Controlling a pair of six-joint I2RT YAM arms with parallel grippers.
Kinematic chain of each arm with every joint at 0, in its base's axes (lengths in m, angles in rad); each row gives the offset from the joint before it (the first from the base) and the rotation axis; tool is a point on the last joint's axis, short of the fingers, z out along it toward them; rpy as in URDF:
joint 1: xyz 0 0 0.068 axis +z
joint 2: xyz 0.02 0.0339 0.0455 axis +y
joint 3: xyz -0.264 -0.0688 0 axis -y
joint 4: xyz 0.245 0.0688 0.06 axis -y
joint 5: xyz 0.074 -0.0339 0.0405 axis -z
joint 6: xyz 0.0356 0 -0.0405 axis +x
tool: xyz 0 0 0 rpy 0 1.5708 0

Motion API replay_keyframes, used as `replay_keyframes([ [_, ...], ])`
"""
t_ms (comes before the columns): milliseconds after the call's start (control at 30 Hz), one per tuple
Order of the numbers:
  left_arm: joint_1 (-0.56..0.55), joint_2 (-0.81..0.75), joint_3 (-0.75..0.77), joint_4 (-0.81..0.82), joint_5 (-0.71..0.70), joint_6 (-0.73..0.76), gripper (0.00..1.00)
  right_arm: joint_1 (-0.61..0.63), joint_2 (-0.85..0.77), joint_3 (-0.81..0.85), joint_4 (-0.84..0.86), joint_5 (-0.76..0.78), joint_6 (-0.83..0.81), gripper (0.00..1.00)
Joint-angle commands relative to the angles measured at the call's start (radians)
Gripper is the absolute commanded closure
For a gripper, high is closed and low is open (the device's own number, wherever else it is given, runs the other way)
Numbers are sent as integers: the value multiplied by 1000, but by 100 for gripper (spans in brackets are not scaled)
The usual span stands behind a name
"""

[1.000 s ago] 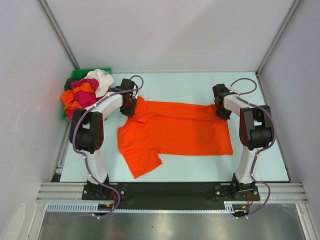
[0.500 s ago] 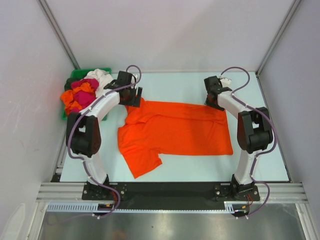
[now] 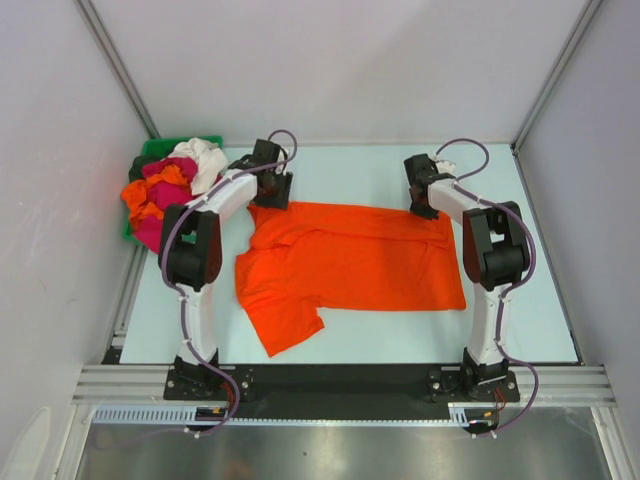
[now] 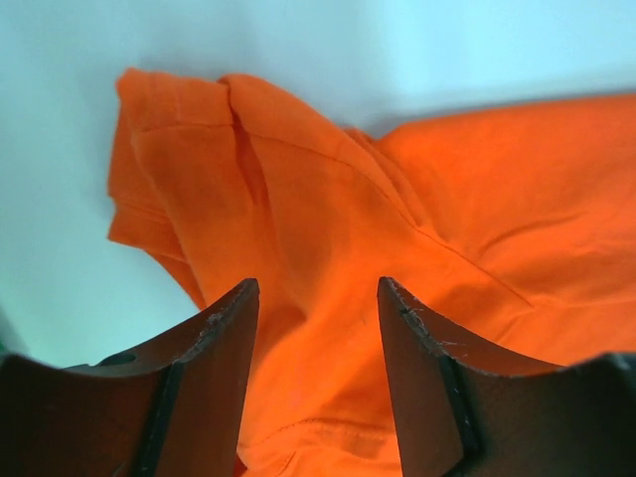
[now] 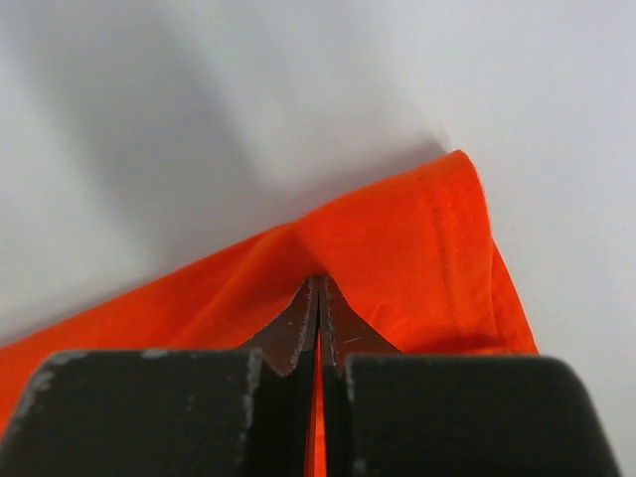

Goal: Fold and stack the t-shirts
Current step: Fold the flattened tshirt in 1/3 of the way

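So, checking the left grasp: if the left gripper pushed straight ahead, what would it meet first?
Probably the orange t-shirt: its rumpled shoulder cloth fills the gap in the open left gripper, though depth is unclear.

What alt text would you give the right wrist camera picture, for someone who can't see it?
The right gripper, its two dark jaws pressed together, pinches the edge of an orange t-shirt near a hemmed corner. The shirt lies on a pale table, seen close up from just behind the jaws.
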Motion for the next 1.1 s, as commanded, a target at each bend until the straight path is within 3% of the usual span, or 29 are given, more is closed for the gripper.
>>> replay_keyframes([
  [0, -4, 33, 46, -57, -13, -1, 43, -34, 31, 28, -34, -16, 25, 100],
  [567, 42, 71, 18, -139, -110, 10, 43, -149, 100, 27, -128, -104, 68, 100],
  [867, 51, -14, -3, -117, -101, 13, 44, -115, 13, -9, -43, -100, 33, 100],
  [933, 51, -86, -52, -75, -75, 13, 43, -77, -44, -27, 35, -81, -12, 97],
  [1067, 30, -281, -144, 17, -73, 20, 37, 9, -152, -6, 83, -12, -56, 75],
])
